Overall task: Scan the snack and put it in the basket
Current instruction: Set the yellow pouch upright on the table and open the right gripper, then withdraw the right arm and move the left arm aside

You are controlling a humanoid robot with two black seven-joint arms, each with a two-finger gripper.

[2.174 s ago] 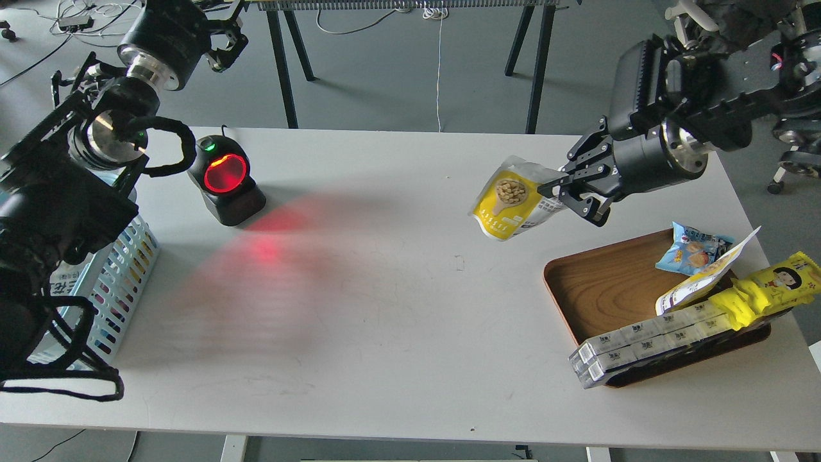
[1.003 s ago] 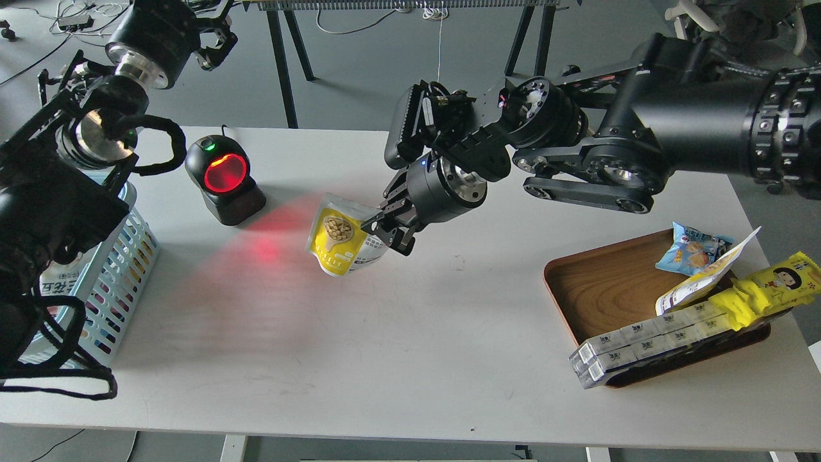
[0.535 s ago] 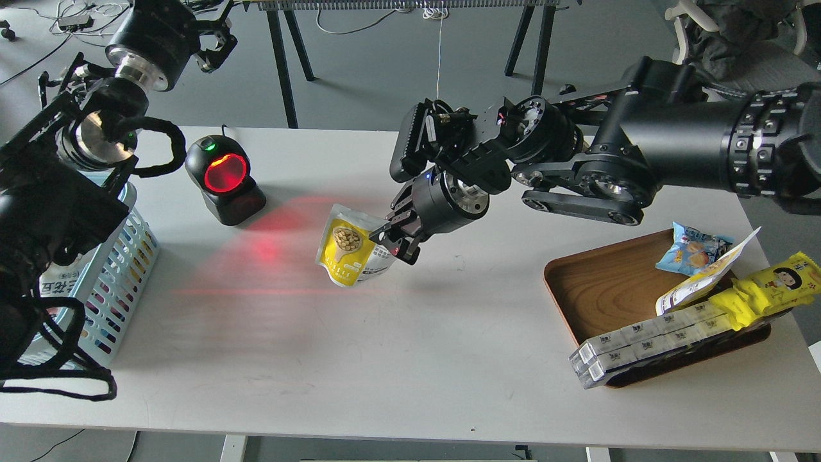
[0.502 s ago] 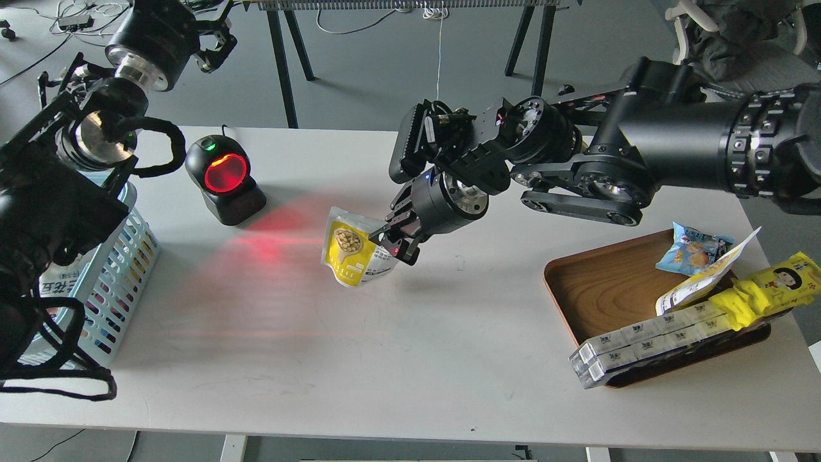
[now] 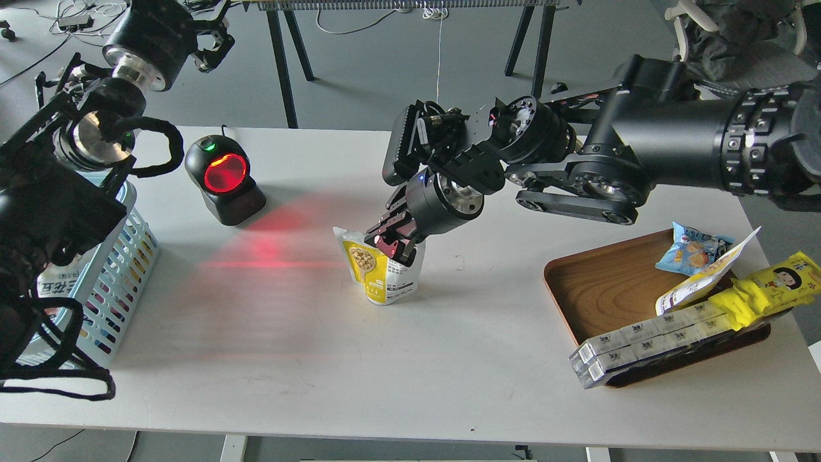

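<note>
Currently the snack (image 5: 382, 273) stands upright near the middle of the desk (image 5: 359, 359), base apparently on the surface, printed face turned toward the left edge; right gripper (image 5: 391, 240) sits on its top edge, fingers opening over the seal, so releasing the pouch rather than closed on it.

Risks, as judgement: pouch is light and tall, so a sideways drag on release would likely tip it; grip is at the upper edge only, so the body may swing or fold if lifted quickly; the scanner (image 5: 224, 179), near the far-left corner, throws its red beam across the desk just left of the pouch, and whether any barcode faces it cannot be told, so a read may fail; the basket (image 5: 122, 269) hangs at the left edge, well apart from the pouch, partly hidden by the left arm, so a crossing transfer could foul that arm.

Left gripper (image 5: 215, 42) is raised beyond the far-left corner; small and dark, wide open.
</note>
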